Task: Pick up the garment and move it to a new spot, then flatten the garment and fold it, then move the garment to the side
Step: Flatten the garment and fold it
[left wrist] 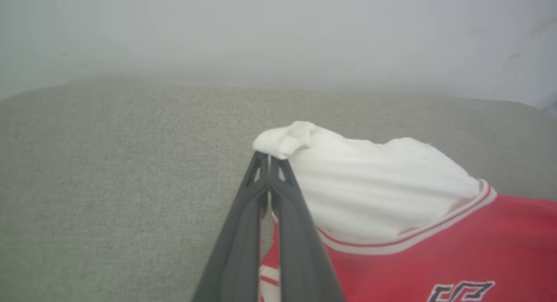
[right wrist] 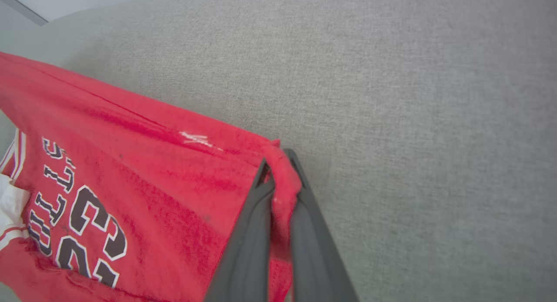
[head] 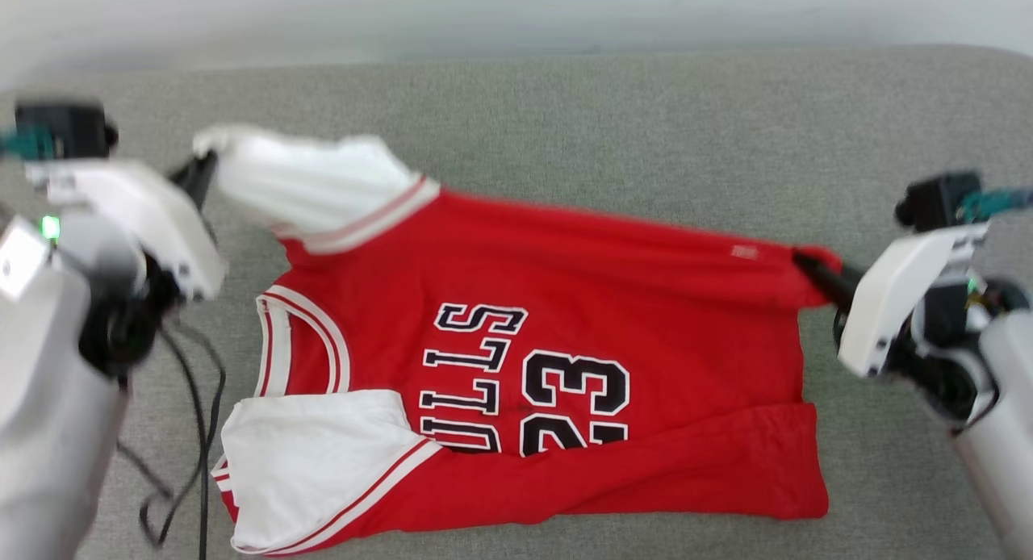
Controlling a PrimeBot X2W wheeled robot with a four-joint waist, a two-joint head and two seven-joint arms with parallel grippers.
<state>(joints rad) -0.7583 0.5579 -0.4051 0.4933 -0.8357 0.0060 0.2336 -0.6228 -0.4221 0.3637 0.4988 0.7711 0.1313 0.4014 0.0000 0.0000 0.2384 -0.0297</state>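
Dark fingers (left wrist: 235,249) of the left gripper (left wrist: 269,156) stand close before the left wrist camera, pinched tight on the bunched tip of a white sleeve of the garment (left wrist: 370,193). In the right wrist view, the right gripper (right wrist: 278,156) is likewise clamped on a red corner of the hem, cloth wedged between its fingers (right wrist: 248,249).

From the head camera, the garment (head: 565,302) lies front up on a grey fabric surface (head: 605,116), collar toward the robot's left and hem toward its right. Its far edge is drawn taut between the left gripper (head: 202,169) and the right gripper (head: 803,261). Its near edge is folded over, hiding the lower part of the black lettering, and the near white sleeve rests flat.

Black cables (head: 198,399) hang beside the left arm. A pale wall (head: 484,11) rises behind the surface.
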